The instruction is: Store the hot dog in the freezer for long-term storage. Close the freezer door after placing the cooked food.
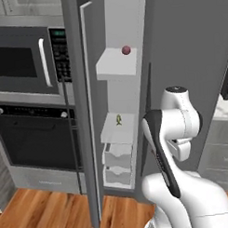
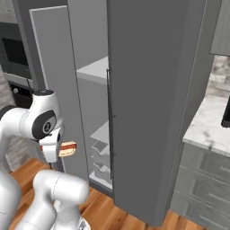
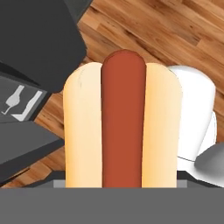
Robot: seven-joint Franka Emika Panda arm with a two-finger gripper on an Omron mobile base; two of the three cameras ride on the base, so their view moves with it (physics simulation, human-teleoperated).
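While wooden floor (image 3: 175, 30) lies below, the claw (image 2: 60, 152) grips the hot dog (image 2: 68, 149).

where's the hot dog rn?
The hot dog is held in the gripper, low at the left of the right base view, above the wood floor and outside the open freezer.

All three rendered views are evenly and fairly brightly lit, with no visible light source and no glare. Soft shading is seen inside the freezer (image 1: 119, 87), where the white shelves are dimmed toward the back, and the wooden floor (image 1: 45, 211) is shown without strong cast shadows. Edges are slightly soft and pixelated throughout, and the hot dog (image 3: 121, 122) is rendered large, smooth and faintly blurred in the hand view.
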